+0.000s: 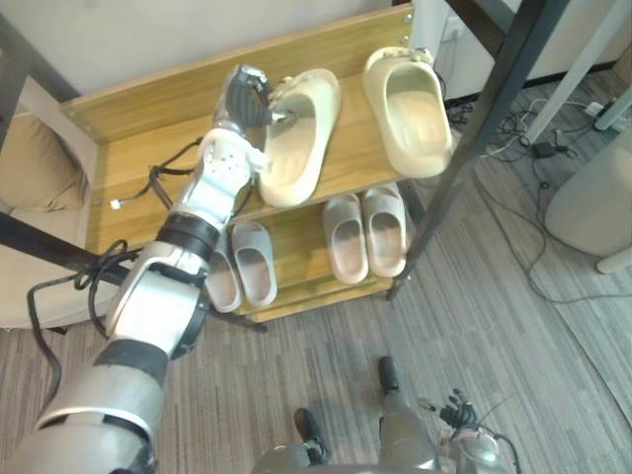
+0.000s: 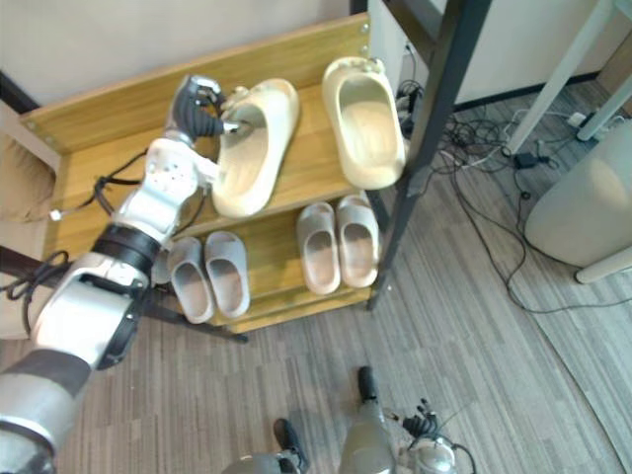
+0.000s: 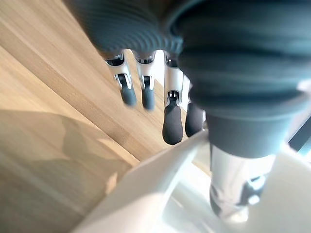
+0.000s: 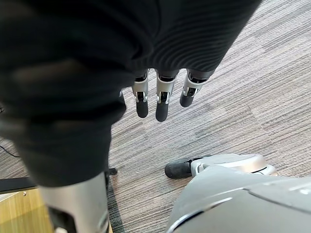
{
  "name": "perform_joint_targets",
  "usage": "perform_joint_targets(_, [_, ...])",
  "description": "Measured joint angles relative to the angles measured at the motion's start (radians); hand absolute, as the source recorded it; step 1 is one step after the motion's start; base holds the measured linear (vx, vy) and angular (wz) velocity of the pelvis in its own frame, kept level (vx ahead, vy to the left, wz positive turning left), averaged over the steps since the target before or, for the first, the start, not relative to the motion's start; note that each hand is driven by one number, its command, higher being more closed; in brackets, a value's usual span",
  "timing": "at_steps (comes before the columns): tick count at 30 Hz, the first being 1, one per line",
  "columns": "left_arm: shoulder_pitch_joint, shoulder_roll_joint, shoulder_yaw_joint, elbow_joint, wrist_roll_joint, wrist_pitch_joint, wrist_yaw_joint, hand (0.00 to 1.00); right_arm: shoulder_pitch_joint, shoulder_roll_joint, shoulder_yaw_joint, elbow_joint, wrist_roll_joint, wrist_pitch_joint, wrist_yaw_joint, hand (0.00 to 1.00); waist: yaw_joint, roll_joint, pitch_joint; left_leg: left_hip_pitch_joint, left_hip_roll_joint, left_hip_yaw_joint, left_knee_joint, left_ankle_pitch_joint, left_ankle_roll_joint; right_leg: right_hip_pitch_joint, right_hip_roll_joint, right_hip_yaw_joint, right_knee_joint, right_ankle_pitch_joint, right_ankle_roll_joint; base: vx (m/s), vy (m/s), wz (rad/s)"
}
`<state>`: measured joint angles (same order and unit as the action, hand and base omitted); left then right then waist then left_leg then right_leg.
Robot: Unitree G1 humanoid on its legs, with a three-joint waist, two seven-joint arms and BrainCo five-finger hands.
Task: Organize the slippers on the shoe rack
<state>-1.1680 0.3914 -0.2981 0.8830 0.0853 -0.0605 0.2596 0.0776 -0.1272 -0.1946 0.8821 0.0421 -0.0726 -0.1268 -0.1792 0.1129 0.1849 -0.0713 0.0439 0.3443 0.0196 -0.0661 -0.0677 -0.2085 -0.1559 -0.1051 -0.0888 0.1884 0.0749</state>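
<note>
Pinch firmly with the left hand [image 1: 245,99], loose astride the side wall of the skewed cream slipper [image 1: 296,148] on the shoe rack's [image 1: 138,158] top shelf, straight fingers [image 3: 172,121] outside, thumb inside; swing it parallel to its mate [image 1: 410,109] by the right edge. Leave the right hand [image 4: 163,102] slack-fingered over the floor [image 4: 243,73].

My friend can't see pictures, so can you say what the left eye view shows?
The robot's left hand is at the rim of a big cream slipper on the top shelf of the wooden shoe rack, with the matching slipper beside it. Two pairs of small grey slippers sit on the lower shelf.
</note>
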Motion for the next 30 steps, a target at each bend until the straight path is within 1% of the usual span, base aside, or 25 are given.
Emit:
perform_joint_targets(4, [0.000,0.000,0.006,0.000,-0.017,0.000,0.003,0.00,0.000,-0.001,0.002,0.000,0.000,0.000,0.000,0.00,0.000,0.000,0.000,0.002,0.000,-0.001,0.000,0.000,0.000,0.003,0.000,-0.006,0.000,-0.001,-0.001,0.00,0.000,0.01])
perform_joint_targets(7, [0.003,-0.007,0.007,0.000,-0.047,-0.001,0.015,0.00,0.001,-0.002,0.002,0.003,0.000,0.001,0.000,0.00,-0.001,0.006,0.003,0.009,0.001,-0.021,0.000,0.001,0.000,0.021,-0.001,-0.026,0.000,-0.004,-0.006,0.00,-0.006,0.17])
perform_joint_targets(10, [0.025,-0.009,0.010,-0.046,-0.068,-0.002,0.022,0.00,0.000,-0.002,0.008,0.006,-0.001,0.001,0.000,0.00,0.001,0.006,0.003,0.019,0.003,-0.033,-0.002,0.002,-0.001,0.037,-0.001,-0.043,0.000,-0.009,-0.009,0.00,-0.010,0.12])
perform_joint_targets(12, [0.064,-0.010,0.030,-0.135,-0.090,-0.005,0.032,0.00,-0.002,-0.003,0.012,0.008,-0.001,0.001,-0.001,0.00,0.009,0.006,0.003,0.015,0.002,-0.040,-0.002,0.003,0.001,0.037,-0.004,-0.048,0.000,-0.010,-0.008,0.00,-0.004,0.08])
perform_joint_targets(13, [0.069,-0.010,0.030,-0.144,-0.091,-0.006,0.034,0.00,-0.002,-0.003,0.012,0.008,-0.001,0.001,-0.001,0.00,0.010,0.006,0.003,0.015,0.002,-0.041,-0.003,0.003,0.001,0.038,-0.004,-0.051,0.000,-0.010,-0.008,0.01,-0.006,0.07])
perform_joint_targets(15, [0.141,-0.011,0.039,-0.244,-0.121,-0.018,0.047,0.00,-0.002,-0.003,0.013,0.008,-0.002,0.002,-0.001,0.00,0.013,0.006,0.003,0.017,0.002,-0.047,-0.007,0.005,0.001,0.042,-0.003,-0.057,0.000,-0.010,-0.007,0.01,-0.007,0.07])
perform_joint_targets(17, [0.171,-0.011,0.040,-0.284,-0.131,-0.021,0.048,0.00,-0.002,-0.003,0.013,0.008,-0.003,0.002,-0.002,0.00,0.014,0.006,0.003,0.017,0.002,-0.050,-0.009,0.007,0.001,0.042,-0.003,-0.061,0.000,-0.010,-0.007,0.01,-0.009,0.06])
perform_joint_targets(19, [0.249,-0.012,0.046,-0.374,-0.166,-0.024,0.050,0.00,-0.001,-0.004,0.015,0.008,-0.003,0.003,-0.002,0.00,0.018,0.006,0.003,0.021,0.002,-0.059,-0.016,0.013,0.002,0.049,-0.003,-0.079,0.000,-0.010,-0.007,0.01,-0.016,0.11])
perform_joint_targets(20, [0.254,-0.012,0.046,-0.380,-0.170,-0.024,0.050,0.00,-0.001,-0.004,0.015,0.008,-0.003,0.003,-0.002,0.00,0.018,0.006,0.003,0.021,0.002,-0.060,-0.016,0.013,0.002,0.049,-0.004,-0.080,0.000,-0.010,-0.007,0.00,-0.013,0.14])
perform_joint_targets(22, [0.342,-0.013,0.056,-0.459,-0.219,-0.039,0.052,0.00,-0.001,-0.013,0.032,0.008,-0.004,0.004,-0.003,0.00,0.021,0.006,0.003,0.024,0.002,-0.075,-0.016,0.016,0.002,0.060,-0.005,-0.099,-0.001,-0.010,-0.008,-0.01,-0.011,0.14])
perform_joint_targets(24, [0.381,-0.015,0.058,-0.495,-0.251,-0.048,0.052,0.00,-0.001,-0.018,0.042,0.008,-0.005,0.004,-0.003,0.00,0.023,0.006,0.003,0.024,0.002,-0.081,-0.016,0.017,0.002,0.063,-0.005,-0.104,-0.001,-0.010,-0.008,-0.01,-0.009,0.11])
perform_joint_targets(26, [0.449,-0.026,0.065,-0.544,-0.311,-0.062,0.051,0.00,0.000,-0.029,0.044,0.009,-0.005,0.006,-0.003,0.00,0.042,0.006,0.003,0.024,0.002,-0.088,-0.017,0.019,0.003,0.067,-0.007,-0.111,-0.005,-0.011,-0.008,-0.03,-0.010,0.10])
perform_joint_targets(27, [0.456,-0.028,0.065,-0.549,-0.318,-0.062,0.051,0.00,0.000,-0.030,0.046,0.009,-0.005,0.006,-0.003,0.00,0.044,0.006,0.003,0.024,0.002,-0.089,-0.017,0.019,0.003,0.067,-0.007,-0.112,-0.005,-0.011,-0.008,-0.03,-0.013,0.10])
perform_joint_targets(29, [0.510,-0.057,0.064,-0.590,-0.366,-0.065,0.048,0.00,0.000,-0.032,0.050,0.012,-0.009,0.007,-0.003,0.00,0.056,0.005,0.002,0.020,0.002,-0.104,-0.019,0.025,0.002,0.072,-0.009,-0.129,-0.007,-0.015,-0.008,-0.02,-0.017,0.17])
perform_joint_targets(30, [0.516,-0.059,0.064,-0.594,-0.368,-0.065,0.048,0.00,0.000,-0.032,0.050,0.012,-0.010,0.007,-0.004,0.00,0.056,0.005,0.002,0.019,0.002,-0.106,-0.020,0.026,0.002,0.072,-0.009,-0.131,-0.007,-0.016,-0.008,-0.01,-0.016,0.15])
